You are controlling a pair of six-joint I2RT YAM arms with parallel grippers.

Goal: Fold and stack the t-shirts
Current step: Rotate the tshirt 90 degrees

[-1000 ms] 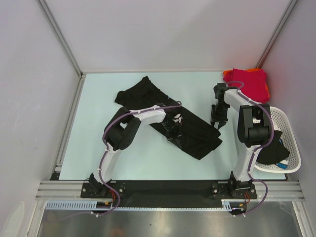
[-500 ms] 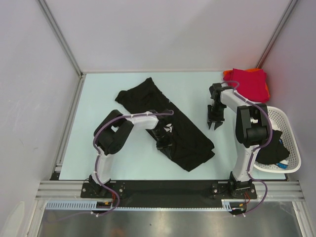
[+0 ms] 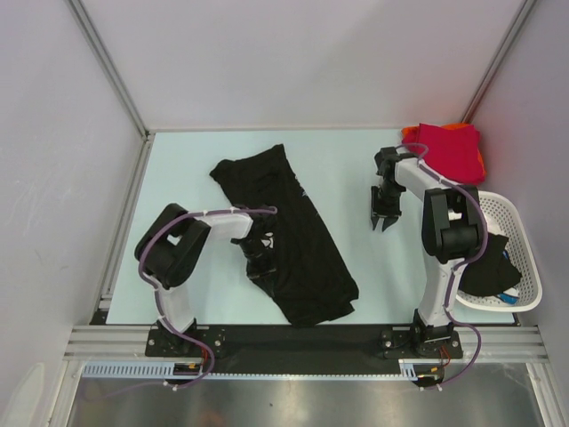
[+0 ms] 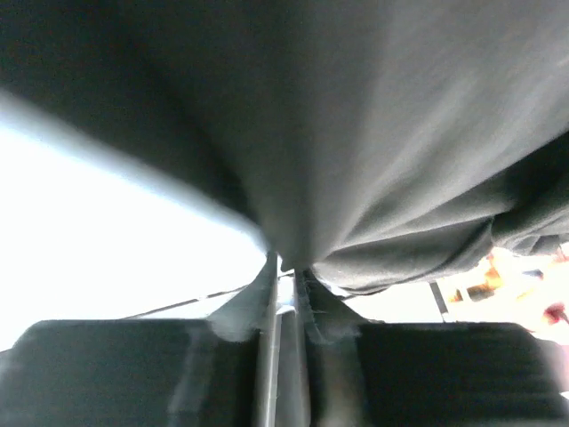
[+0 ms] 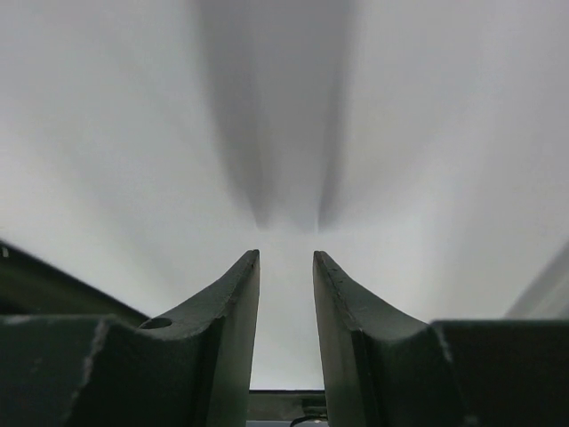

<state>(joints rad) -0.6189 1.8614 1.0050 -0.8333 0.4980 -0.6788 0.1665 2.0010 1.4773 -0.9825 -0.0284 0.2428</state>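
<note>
Pinching black t-shirt (image 3: 307,245) edge — left claw (image 4: 284,267); right claw (image 5: 285,256) part-open over table (image 3: 382,276).

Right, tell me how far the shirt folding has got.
Done: a folded red t-shirt sits on an orange t-shirt at the far right corner. In hand: the left gripper pinches the black t-shirt, which lies as a long strip; the right gripper hovers open and empty. Left: finish folding it, stack it, then the dark cloth in the white basket.
</note>
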